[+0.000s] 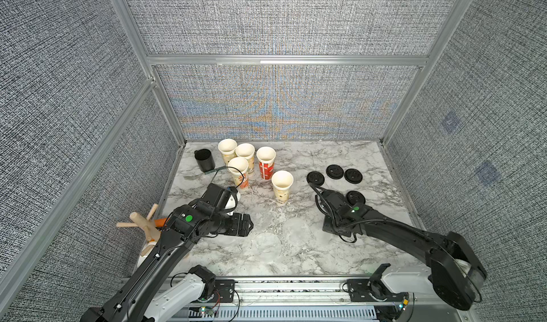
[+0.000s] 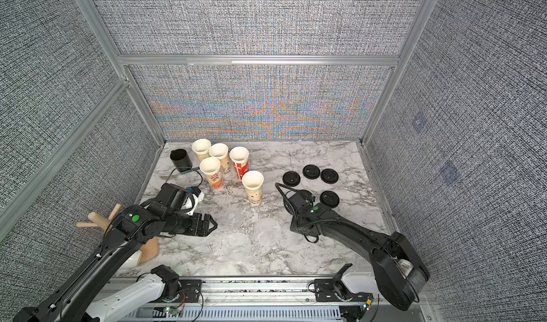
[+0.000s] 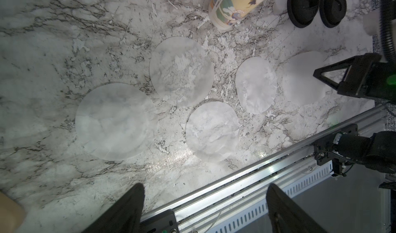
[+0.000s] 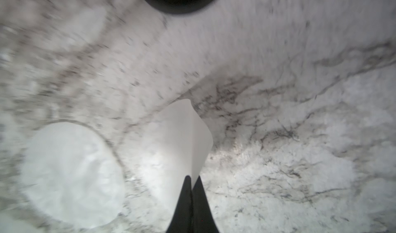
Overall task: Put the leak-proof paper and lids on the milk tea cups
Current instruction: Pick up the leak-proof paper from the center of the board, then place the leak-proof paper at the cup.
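Several milk tea cups (image 1: 282,184) stand upright and uncovered at the back left of the marble table; the nearest one also shows in the left wrist view (image 3: 231,4). Several round sheets of leak-proof paper (image 3: 181,71) lie flat on the marble near the front, faint in a top view (image 2: 268,231). My right gripper (image 4: 192,178) is shut on the edge of one sheet (image 4: 184,135), which curls up from the table; the left wrist view shows that gripper (image 3: 316,73) over the rightmost sheet (image 3: 300,88). My left gripper (image 1: 250,224) hovers open and empty left of the sheets.
Several black lids (image 1: 334,171) lie at the right, one (image 1: 355,197) just behind my right wrist. A black mug (image 1: 204,159) and a fork (image 1: 189,176) sit at the back left. A wooden peg stand (image 1: 142,222) is beside my left arm. A metal rail (image 3: 257,172) borders the front.
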Available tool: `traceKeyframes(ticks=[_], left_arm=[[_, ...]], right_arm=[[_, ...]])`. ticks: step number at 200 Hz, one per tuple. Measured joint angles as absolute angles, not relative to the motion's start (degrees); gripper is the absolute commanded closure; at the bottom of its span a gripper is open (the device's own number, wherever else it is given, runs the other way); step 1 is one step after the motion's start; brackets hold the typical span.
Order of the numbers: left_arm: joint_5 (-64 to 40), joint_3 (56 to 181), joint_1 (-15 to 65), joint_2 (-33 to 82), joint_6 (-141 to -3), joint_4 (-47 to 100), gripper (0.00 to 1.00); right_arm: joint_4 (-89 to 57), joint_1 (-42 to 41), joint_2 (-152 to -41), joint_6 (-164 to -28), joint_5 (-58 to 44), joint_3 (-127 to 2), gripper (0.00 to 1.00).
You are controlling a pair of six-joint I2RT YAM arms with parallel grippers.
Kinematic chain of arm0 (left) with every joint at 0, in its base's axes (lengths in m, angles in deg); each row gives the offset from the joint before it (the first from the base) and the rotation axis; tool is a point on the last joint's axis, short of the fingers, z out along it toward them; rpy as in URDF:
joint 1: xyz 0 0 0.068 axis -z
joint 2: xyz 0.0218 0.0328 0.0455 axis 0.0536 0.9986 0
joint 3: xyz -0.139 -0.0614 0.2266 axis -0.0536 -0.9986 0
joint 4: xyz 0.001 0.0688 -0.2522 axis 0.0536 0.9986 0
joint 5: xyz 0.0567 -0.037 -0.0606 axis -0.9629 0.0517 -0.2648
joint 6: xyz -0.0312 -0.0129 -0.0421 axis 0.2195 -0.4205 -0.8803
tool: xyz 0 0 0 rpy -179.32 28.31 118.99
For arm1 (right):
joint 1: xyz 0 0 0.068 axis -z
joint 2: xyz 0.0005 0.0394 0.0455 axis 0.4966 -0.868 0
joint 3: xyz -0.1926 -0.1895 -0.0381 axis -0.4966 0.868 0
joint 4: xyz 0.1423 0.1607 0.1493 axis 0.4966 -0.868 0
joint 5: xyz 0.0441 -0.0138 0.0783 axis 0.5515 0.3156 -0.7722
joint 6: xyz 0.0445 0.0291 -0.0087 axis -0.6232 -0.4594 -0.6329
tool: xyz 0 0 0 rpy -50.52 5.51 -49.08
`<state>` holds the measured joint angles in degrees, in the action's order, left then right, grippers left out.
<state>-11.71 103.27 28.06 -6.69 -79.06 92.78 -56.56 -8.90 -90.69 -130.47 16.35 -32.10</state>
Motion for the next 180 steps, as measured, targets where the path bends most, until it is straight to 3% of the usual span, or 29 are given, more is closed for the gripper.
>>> traceKeyframes(ticks=[76,141,180], left_arm=[[-16.69,109.68,28.13,-3.34,-78.99,92.81,0.10],[-24.03,112.58,28.17,-0.44,-79.74,92.17,0.09],[-26.94,111.73,28.17,-1.16,-80.37,90.66,0.09]], right_arm=[[-68.32,-9.18,-83.63,-117.51,14.16,-60.47,0.95],[-60.78,-10.01,-99.54,-110.80,-1.27,-78.15,0.95],[-57.26,-10.06,-110.43,-109.92,-5.10,-85.19,0.96]])
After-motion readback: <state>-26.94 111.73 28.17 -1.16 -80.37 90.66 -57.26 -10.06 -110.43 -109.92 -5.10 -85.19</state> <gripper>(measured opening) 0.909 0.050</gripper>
